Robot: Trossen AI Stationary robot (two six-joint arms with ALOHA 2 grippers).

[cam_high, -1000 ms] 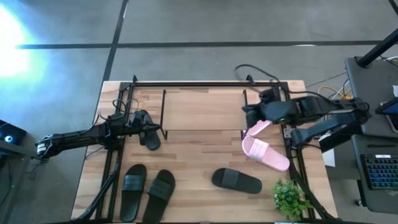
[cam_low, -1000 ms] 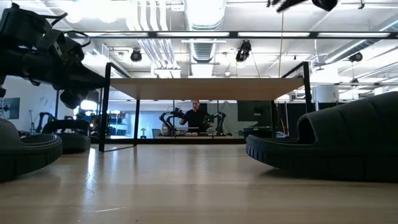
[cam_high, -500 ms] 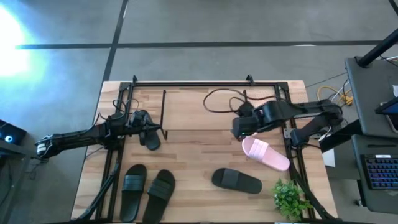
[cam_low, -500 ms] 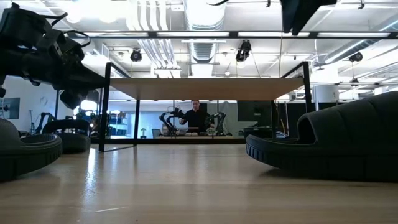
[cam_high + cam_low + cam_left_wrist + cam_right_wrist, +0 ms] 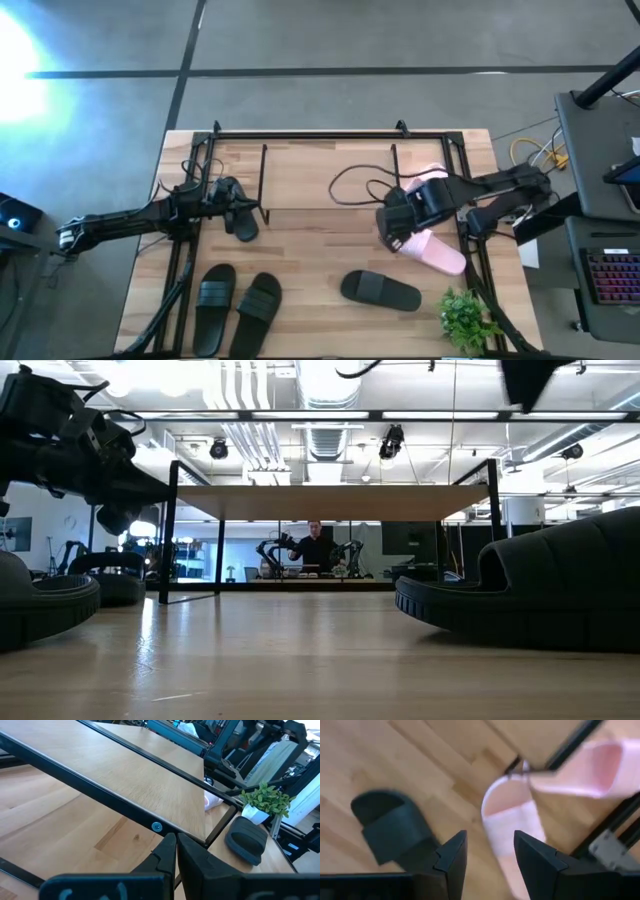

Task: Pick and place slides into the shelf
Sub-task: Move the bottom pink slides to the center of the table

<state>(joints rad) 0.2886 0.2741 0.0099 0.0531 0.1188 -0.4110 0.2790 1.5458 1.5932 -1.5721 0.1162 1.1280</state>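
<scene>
The shelf (image 5: 330, 170) stands along the far side of the table, its light wood board on black wire legs. My right gripper (image 5: 490, 855) is open and hovers well above a pink slide (image 5: 512, 825) that lies flat on the table (image 5: 435, 252). A second pink slide (image 5: 432, 172) lies by the shelf's right end. My left gripper (image 5: 172, 857) is shut at the shelf's left end, beside a black slide (image 5: 240, 218). Two black slides (image 5: 235, 298) lie near the left front, and another (image 5: 380, 290) lies in the middle front.
A small potted plant (image 5: 465, 315) stands at the near right corner. Black frame rails run down both sides of the table. A cable loops from the right arm over the shelf. There is bare wood between the shelf and the front slides.
My right gripper has swung from the shelf's right end toward the near edge and now hangs over the pink slide on the table.
</scene>
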